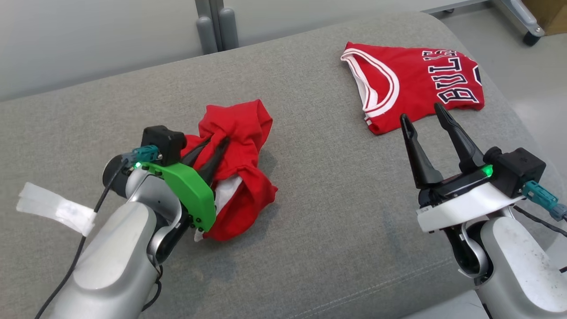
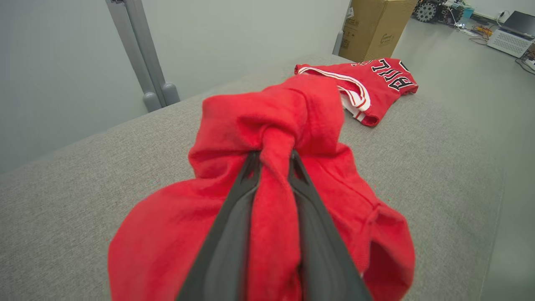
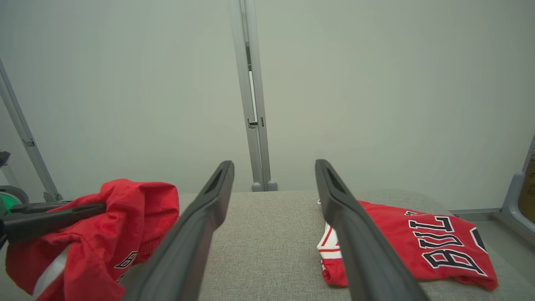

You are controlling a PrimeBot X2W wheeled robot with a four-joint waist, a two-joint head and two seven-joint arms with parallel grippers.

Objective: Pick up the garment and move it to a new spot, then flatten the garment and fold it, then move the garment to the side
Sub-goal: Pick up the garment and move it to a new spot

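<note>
Pickup looks done, left pincer clamping the crumpled red cloth garment over the grey padded bench, right pincer spread and empty; flattening, folding remain.

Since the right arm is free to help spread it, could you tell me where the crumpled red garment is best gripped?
Probably the loose near-right fold of the crumpled garment, approached from the robot's right by the right gripper: the left gripper pinches the upper bunch, and that fold bulges free there.
</note>
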